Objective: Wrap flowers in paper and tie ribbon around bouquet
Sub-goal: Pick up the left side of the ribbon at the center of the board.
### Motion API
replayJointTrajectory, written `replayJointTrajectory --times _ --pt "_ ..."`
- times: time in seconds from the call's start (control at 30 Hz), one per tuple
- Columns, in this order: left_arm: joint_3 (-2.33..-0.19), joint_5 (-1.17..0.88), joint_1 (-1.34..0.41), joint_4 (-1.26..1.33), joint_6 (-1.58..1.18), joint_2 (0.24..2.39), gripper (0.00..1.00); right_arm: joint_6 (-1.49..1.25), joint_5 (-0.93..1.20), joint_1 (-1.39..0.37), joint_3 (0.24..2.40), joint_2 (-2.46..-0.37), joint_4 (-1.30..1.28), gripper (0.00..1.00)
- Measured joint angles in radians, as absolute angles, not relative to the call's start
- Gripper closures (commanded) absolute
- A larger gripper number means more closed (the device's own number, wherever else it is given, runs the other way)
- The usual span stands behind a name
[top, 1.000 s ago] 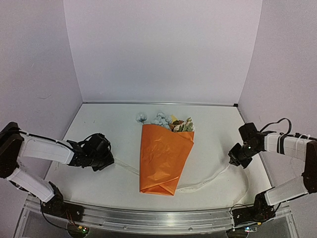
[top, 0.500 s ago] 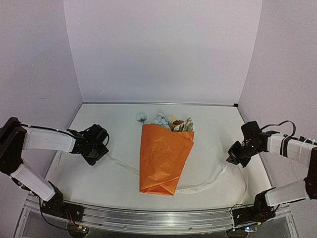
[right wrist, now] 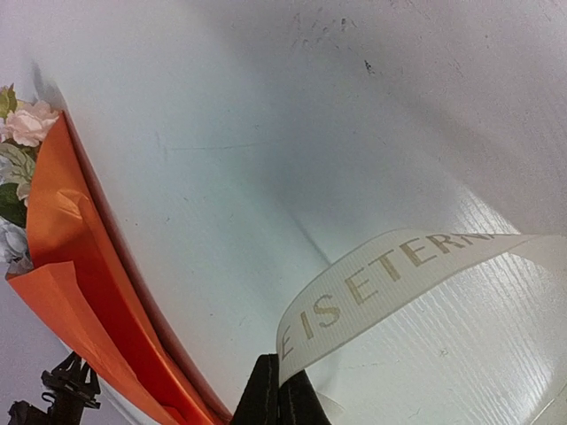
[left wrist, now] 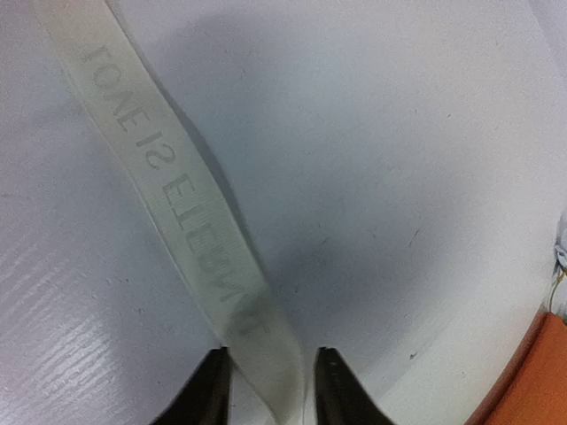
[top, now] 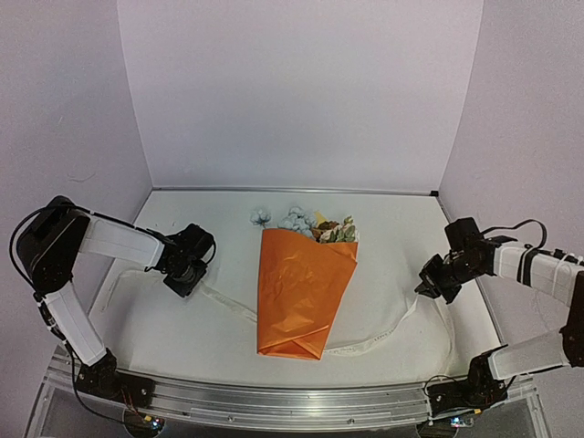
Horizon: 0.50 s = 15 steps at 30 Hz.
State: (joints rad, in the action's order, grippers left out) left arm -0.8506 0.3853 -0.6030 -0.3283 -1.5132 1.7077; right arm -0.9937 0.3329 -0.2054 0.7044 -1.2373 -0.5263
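Note:
The bouquet [top: 301, 292], an orange paper cone, lies mid-table with its point toward me. Pale blue and cream flowers [top: 297, 219] stick out of its far wide end. The cream ribbon [top: 228, 306] runs from the left, under the cone's narrow end, and out to the right. My left gripper [top: 187, 276] sits low over the ribbon left of the cone. In the left wrist view the lettered ribbon [left wrist: 168, 168] passes between its parted fingers [left wrist: 213, 390], gripper [left wrist: 270, 385] open. My right gripper [top: 427, 285] is shut on the ribbon [right wrist: 399, 266], which rises off the table; the paper [right wrist: 80, 266] lies to its left.
The white table [top: 182, 347] is enclosed by pale walls at the back and both sides. A metal rail [top: 274, 401] with the arm bases runs along the near edge. Slack ribbon trails by the left wall [top: 109, 287] and loops at front right [top: 452, 338].
My left gripper has slid along the ribbon, farther back and slightly toward the bouquet, and its elbow has lifted. The right gripper, with the ribbon, has crept slightly farther away. The bouquet has not moved.

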Motion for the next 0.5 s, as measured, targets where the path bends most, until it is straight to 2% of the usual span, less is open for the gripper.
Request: replayJointTrajectory --times 0.03,0.1,0.5 --pt "-0.853 0.390 -0.600 -0.322 -1.521 1.714 0.93 -0.992 0.334 -0.205 0.711 -1.237 -0.531 1.00" --pt "-0.854 0.389 -0.594 -0.314 -1.527 1.721 1.00 -0.986 0.334 -0.205 0.725 -1.237 -0.545 1.00" --pt "-0.784 0.443 -0.548 -0.264 -1.452 1.678 1.00 -0.909 0.307 -0.153 0.858 -1.325 -0.647 1.00"
